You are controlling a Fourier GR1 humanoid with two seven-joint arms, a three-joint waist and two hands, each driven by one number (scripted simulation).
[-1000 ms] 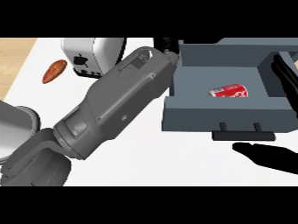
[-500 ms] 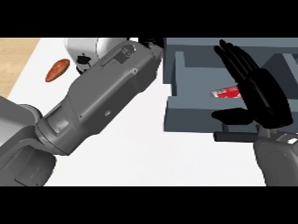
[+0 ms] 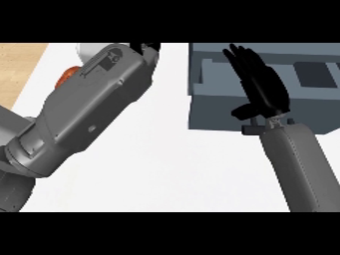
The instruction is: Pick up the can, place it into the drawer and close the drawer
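Observation:
The grey drawer (image 3: 209, 107) stands open at the right of the white counter. My right hand (image 3: 260, 87) lies over it with its fingers straight, pointing toward the back, and its grey forearm rises from the lower right. No can shows; the hand covers the part of the drawer where it lay. My left forearm crosses the left half of the view, and only a black tip of my left hand (image 3: 147, 48) shows at the top edge, left of the drawer's back corner.
An orange object (image 3: 68, 75) and a white object (image 3: 91, 50) peek out behind the left forearm at the back left. The wooden floor (image 3: 7, 69) shows past the counter's left edge. A dark recess (image 3: 316, 75) sits at the drawer's right.
My right hand has risen and come to lie flat over the drawer, hiding the red can. The left forearm has shifted slightly, and the drawer has been pushed partly closed.

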